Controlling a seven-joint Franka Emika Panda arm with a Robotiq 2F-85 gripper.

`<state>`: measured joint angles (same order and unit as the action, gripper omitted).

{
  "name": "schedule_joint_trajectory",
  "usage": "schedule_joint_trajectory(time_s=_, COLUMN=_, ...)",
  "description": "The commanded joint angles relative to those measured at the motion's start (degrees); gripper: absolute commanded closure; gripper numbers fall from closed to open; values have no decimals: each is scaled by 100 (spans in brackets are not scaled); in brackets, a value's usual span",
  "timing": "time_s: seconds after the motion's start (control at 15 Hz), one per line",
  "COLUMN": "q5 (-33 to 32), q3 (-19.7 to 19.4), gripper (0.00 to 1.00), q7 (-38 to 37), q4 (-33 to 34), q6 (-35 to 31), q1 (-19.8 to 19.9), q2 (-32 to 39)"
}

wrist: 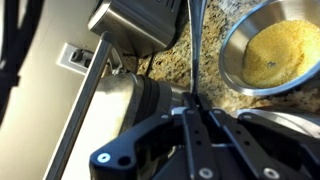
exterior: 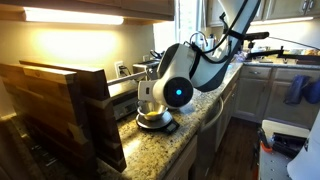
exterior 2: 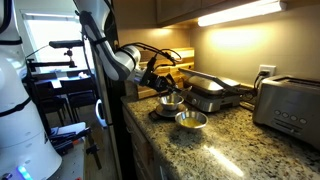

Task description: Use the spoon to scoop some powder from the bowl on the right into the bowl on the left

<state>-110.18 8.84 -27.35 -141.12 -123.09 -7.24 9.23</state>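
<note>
spoon (wrist: 192,50) first: where is it?
your gripper (wrist: 190,108) has its jaws pinched on the thin handle. in the wrist view the handle runs straight up from the fingers and leaves the top edge, so you cannot see the scooping end.
and the powder?
the yellow powder (wrist: 277,50) lies in the metal bowl (wrist: 232,60) at your upper right, just beside the handle. a second bowl (wrist: 290,122) curves in at lower right, close by the gripper.
what is around them?
a press grill (wrist: 110,100) sits to your left, with a wall outlet (wrist: 78,57) beyond it. in an exterior view the two bowls stand just beside each other on the speckled counter (exterior 2: 240,140), your gripper is over the farther one, and a toaster (exterior 2: 290,105) stands well apart from them.
</note>
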Motion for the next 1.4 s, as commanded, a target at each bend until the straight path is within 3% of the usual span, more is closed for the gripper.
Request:
schedule_joint_trajectory(time_s=0.0, q5=-592, q3=31, gripper=96, q7=-789, q4=-325, q6=231, q1=10, q2=-231)
schedule_joint_trajectory(time_s=0.8, q5=-1728, q3=96, gripper=96, q7=-2496, q4=-670, q6=1256, q1=-18, q2=-178)
schedule_joint_trajectory(time_s=1.07, q5=-1754, q3=114, gripper=96, q7=-2663, q4=-677, q6=1299, q1=-14, q2=-166)
schedule_joint_trajectory(time_s=1.33, q5=-1452, q3=106, gripper=96, q7=-2292, q4=-547, q6=784, q1=41, q2=-212)
